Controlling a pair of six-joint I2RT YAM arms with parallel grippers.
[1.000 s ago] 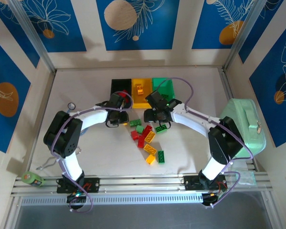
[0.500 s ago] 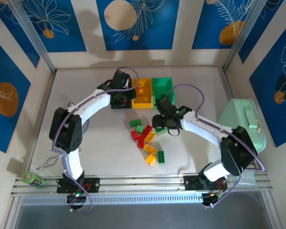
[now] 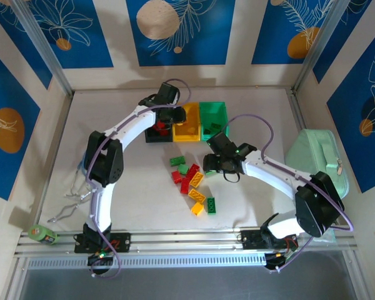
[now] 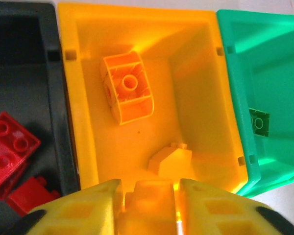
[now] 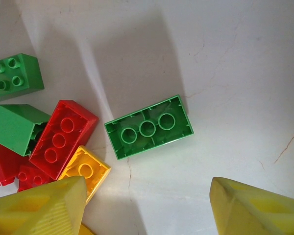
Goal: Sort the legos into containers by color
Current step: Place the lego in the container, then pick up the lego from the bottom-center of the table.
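Observation:
Three joined containers stand at the back: black [image 3: 151, 132], yellow [image 3: 186, 130] and green [image 3: 214, 114]. My left gripper [image 3: 169, 116] hangs over the yellow bin's [image 4: 74, 98] near end. A yellow lego [image 4: 149, 197] sits between its fingers with a sliver of light at its side, so the jaws stand slightly open. Two yellow legos [image 4: 126, 88] lie in that bin, red ones [image 4: 10, 147] in the black bin and two green ones [image 4: 258, 122] in the green bin. My right gripper [image 3: 216, 164] [image 5: 147, 196] hovers open and empty, just short of an upturned green lego [image 5: 148, 126].
Loose red, yellow and green legos [image 3: 191, 182] lie mid-table, left of my right gripper. A mint-green case [image 3: 319, 164] stands at the right edge. A tape roll [image 3: 42, 234] and bent wire [image 3: 75, 199] lie at the near left.
My left gripper travelled from beside the pile back to over the yellow bin and its jaws have loosened. My right gripper shifted slightly at the pile's right edge.

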